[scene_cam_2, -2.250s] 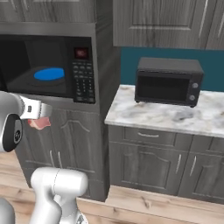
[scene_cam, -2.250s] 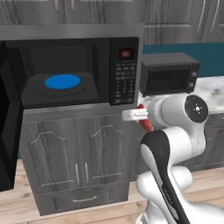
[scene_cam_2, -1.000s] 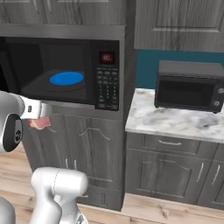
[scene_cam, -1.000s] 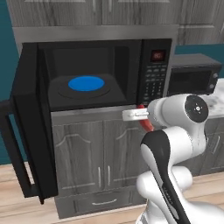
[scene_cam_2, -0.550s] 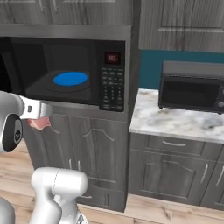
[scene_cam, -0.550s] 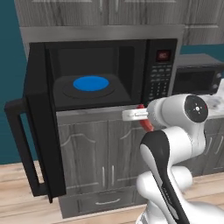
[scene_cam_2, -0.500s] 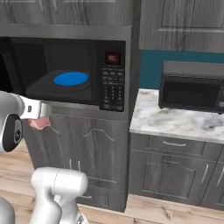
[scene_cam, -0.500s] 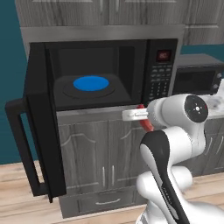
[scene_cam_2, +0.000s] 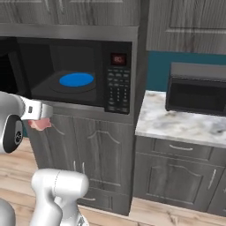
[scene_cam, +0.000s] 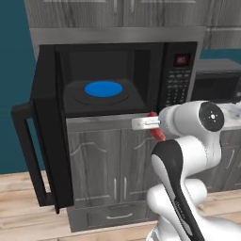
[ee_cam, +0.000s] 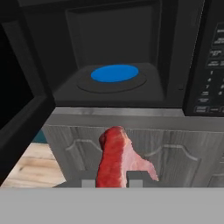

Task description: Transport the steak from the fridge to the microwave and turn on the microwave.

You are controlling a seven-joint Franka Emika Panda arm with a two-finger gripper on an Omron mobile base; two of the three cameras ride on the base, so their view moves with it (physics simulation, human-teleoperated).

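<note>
kitchen, grey cabinets | microwave [scene_cam: 117, 89] door open, blue plate [ee_cam: 114, 73] bare | hand [ee_cam: 112, 180] clamps steak [ee_cam: 114, 159] below opening | left: load, shut door, start

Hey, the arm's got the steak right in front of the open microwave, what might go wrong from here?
The steak sticks out stiffly from the shut gripper, held by one end, so it might slip out. It sits below the microwave floor, in front of the cabinet doors, so pushing straight ahead would likely hit them. The open microwave door stands close on one side and might get bumped.
</note>
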